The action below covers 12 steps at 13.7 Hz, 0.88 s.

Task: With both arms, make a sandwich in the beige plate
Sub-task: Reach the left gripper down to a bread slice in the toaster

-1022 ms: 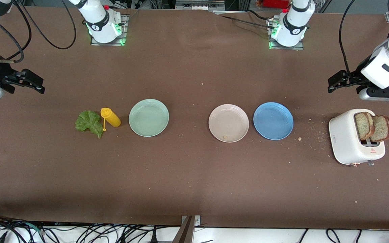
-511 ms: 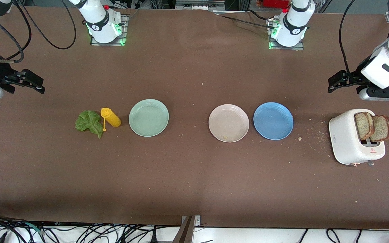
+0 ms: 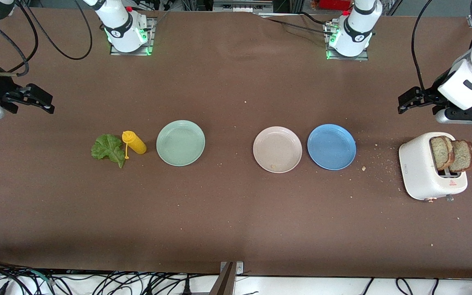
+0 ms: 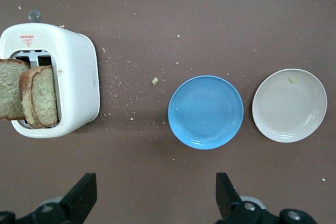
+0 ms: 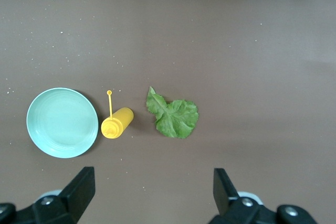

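Bread slices point(image 3: 451, 153) stand in the toaster point(image 3: 424, 172) at right of frame; the beige plate point(image 3: 277, 149) sits bare mid-frame, lettuce point(image 3: 109, 149) at left. Left end effector point(image 3: 410, 100) and right end effector point(image 3: 35, 100) hover wide open, empty. Probably best: descend squarely over one slice, pinching its crust.

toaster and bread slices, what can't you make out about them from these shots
- Lower parts of the bread slices: hidden inside the toaster slots in the front and left wrist views.
- One slice in the left wrist view: cut off by the picture's edge.
- Small red label on the toaster: too small to read.
- Toaster lever: barely visible at its base, position unclear.
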Each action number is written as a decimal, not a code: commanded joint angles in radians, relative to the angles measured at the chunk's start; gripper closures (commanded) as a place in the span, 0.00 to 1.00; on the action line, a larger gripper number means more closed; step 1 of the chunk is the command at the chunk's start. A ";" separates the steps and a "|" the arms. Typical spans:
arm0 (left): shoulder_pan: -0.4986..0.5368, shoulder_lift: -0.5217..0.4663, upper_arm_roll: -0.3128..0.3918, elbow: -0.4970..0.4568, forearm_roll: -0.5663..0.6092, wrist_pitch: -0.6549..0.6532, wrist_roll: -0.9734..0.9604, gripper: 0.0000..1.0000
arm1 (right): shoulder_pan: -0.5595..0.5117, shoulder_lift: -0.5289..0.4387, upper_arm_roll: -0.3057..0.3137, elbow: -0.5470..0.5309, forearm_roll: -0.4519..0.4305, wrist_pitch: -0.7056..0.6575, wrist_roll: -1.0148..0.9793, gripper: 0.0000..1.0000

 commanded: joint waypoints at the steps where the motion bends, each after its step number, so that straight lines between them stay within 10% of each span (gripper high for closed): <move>1: 0.017 0.006 -0.006 0.012 0.020 0.003 0.012 0.00 | -0.003 0.011 -0.001 0.025 0.015 -0.013 0.000 0.00; 12: 0.110 0.037 0.000 0.042 0.124 0.003 0.017 0.00 | -0.003 0.011 -0.001 0.025 0.015 -0.013 0.003 0.00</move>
